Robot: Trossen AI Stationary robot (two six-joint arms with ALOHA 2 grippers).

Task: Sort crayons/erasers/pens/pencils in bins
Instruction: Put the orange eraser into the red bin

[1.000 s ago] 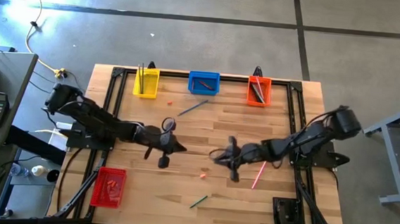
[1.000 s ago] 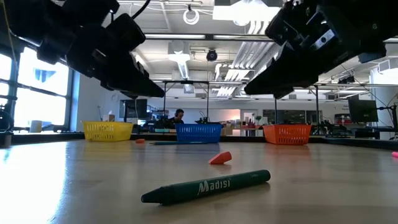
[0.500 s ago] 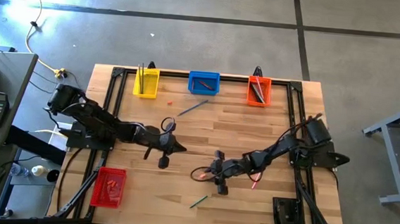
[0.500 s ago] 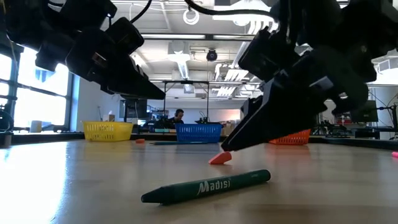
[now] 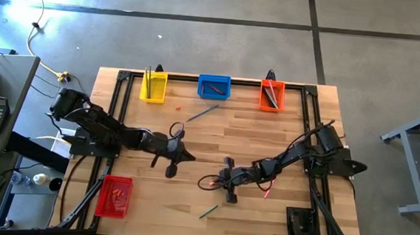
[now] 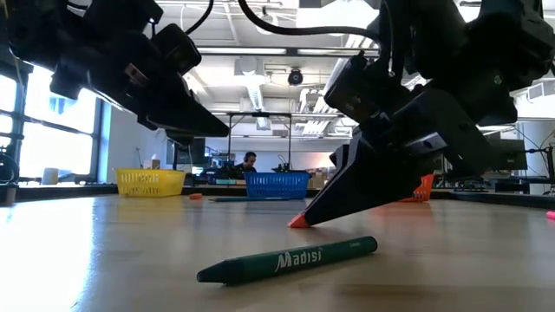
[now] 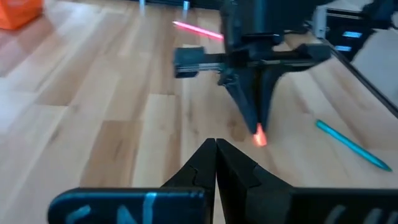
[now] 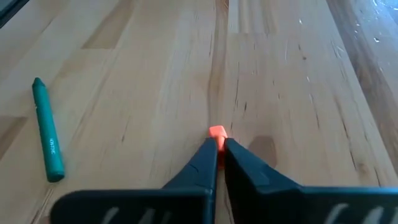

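A tiny pink-red eraser (image 8: 217,131) lies on the table's middle, under my right gripper (image 8: 219,144), which is shut on it; the two also show in the low view, eraser (image 6: 297,222) and right gripper (image 6: 302,218). From above the right gripper (image 5: 211,182) reaches toward the table's left. My left gripper (image 5: 190,157) hovers shut above the wood, and its shut fingers (image 7: 216,148) point at the eraser (image 7: 259,137). A green crayon (image 5: 209,211) lies flat near the near edge. A pink pen (image 5: 269,188) lies partly under the right arm. My right gripper pinches the eraser's right side (image 8: 218,133) between its two fingertips (image 8: 209,149), only at their free ends. The fingers slant down from the table's right. The eraser's bottom rests on the wood (image 6: 293,224).
Along the far edge stand the yellow bin (image 5: 153,86), blue bin (image 5: 213,87) and orange bin (image 5: 271,95), each holding sticks. The red bin (image 5: 114,197) sits near the left near corner. A bluish stick (image 5: 201,114) and another small eraser (image 5: 178,108) lie before the blue bin.
My right gripper has travelled toward the table's left and near edge and dropped down until its fingertips reached the eraser on the wood. The left gripper has kept still.
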